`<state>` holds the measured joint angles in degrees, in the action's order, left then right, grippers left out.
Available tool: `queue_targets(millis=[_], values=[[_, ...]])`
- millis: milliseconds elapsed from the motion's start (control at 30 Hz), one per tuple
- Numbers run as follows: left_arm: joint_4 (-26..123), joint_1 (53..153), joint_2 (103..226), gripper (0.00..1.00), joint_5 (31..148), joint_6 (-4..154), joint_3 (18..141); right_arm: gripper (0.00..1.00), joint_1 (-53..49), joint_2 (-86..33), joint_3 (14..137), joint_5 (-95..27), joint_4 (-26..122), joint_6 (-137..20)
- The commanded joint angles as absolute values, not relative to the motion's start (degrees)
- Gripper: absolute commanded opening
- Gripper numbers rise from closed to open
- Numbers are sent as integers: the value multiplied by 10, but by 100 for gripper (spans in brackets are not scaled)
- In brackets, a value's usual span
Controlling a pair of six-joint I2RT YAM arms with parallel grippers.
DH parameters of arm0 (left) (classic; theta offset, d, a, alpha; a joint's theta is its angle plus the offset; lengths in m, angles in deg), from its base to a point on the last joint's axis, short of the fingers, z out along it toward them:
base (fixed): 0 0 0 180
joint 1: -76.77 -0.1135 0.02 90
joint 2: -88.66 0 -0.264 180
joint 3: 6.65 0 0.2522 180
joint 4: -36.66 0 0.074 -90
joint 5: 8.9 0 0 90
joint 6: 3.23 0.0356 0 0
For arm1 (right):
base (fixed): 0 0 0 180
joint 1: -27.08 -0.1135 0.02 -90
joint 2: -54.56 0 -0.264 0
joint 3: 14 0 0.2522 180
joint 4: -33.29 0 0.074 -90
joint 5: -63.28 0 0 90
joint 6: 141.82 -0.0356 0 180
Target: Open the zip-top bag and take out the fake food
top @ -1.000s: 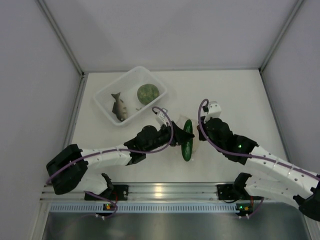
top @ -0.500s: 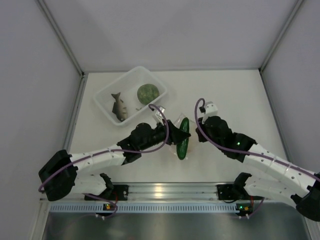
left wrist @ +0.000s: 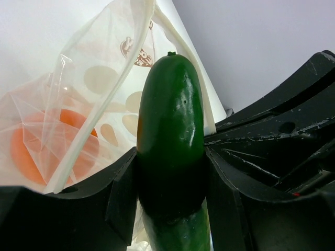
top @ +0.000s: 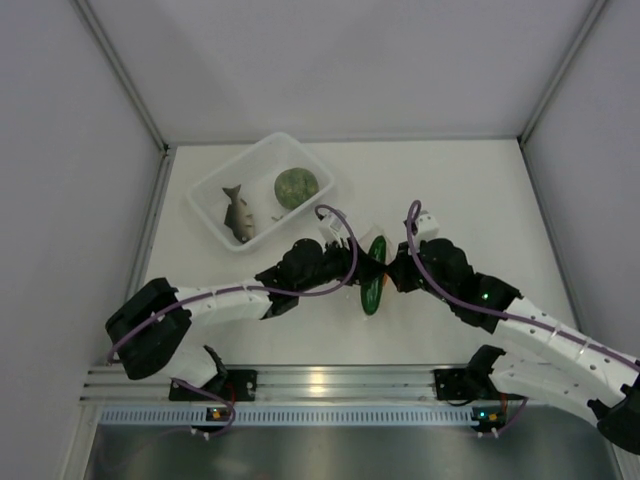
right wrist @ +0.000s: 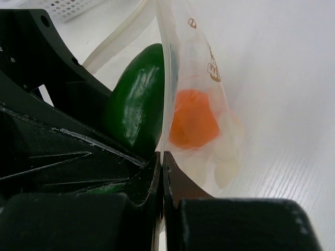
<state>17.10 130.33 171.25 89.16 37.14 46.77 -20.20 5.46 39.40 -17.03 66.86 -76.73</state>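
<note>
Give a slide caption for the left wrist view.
Left gripper clamps the cucumber beside the bag, orange ball inside.

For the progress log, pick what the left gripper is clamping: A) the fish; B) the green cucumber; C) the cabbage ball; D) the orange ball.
B: the left wrist view shows the left gripper closed on the dark green cucumber, with the orange ball inside the zip-top bag.
</note>
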Motion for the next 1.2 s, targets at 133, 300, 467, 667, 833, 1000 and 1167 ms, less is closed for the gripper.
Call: queue_targets(millis=[133,300,467,667,833,1000,1167], values=[[87,1307,1722,36,934,351,486,0,-206,61,384,-234,568,-800],[63,1307,1740,64,950,328,492,0,-206,63,380,-265,538,-815],[63,1307,1752,54,947,329,492,0,-206,67,388,-264,543,-814],[64,1307,1765,0,930,318,496,0,-206,56,383,-255,547,-816],[64,1304,1763,0,916,321,481,0,-206,47,390,-188,592,-806],[64,1297,1747,0,948,334,491,0,-203,15,394,-124,619,-779],[63,1284,1724,0,995,332,492,0,-176,-22,387,-111,611,-766]])
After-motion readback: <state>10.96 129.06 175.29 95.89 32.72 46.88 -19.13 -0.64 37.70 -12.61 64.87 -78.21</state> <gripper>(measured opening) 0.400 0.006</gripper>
